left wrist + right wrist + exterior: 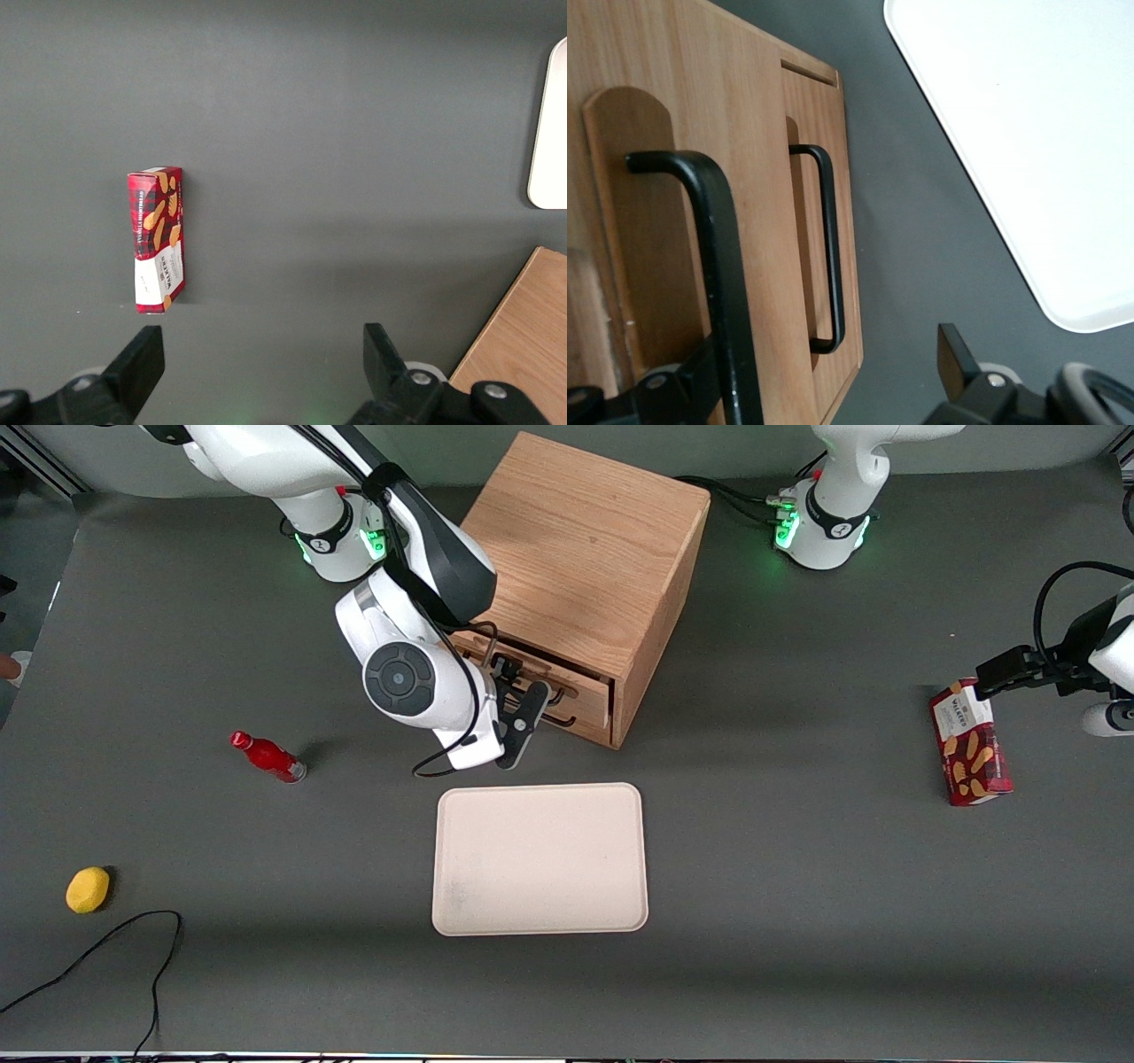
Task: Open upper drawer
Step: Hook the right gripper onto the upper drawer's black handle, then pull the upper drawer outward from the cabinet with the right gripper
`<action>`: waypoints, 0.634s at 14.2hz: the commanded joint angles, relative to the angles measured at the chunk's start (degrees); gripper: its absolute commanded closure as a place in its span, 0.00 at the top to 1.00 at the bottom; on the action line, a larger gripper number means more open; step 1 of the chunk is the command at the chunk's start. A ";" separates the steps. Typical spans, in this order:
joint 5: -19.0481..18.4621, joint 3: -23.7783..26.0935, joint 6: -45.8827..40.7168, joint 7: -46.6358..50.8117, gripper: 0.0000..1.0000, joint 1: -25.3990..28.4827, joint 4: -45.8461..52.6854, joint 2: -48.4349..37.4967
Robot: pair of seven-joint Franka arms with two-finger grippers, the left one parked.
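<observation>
The wooden cabinet [585, 540] stands mid-table with its two drawers facing the front camera. The upper drawer [656, 221] has a thin black wire handle [718, 257]. The lower drawer [819, 115] with its own black handle [830, 257] sits under it. In the right wrist view the upper drawer's front stands a little proud of the lower one. My right gripper [518, 695] is in front of the drawers, also in the right wrist view [828, 354]. It is open, and the upper handle's bar runs just inside one finger [700, 372].
A cream tray [540, 859] lies just nearer the front camera than the cabinet, close under the gripper. A red bottle [267, 756], a yellow lemon-like object [88, 889] and a black cable [133, 939] lie toward the working arm's end. A red biscuit box [971, 742] lies toward the parked arm's end.
</observation>
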 commanded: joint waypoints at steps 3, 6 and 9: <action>-0.82 -1.70 0.67 -2.43 1.00 -0.30 1.74 1.33; -0.82 -2.05 0.76 -2.43 1.00 -0.30 3.41 2.83; -0.82 -2.14 1.11 -2.43 1.00 -0.47 4.47 3.80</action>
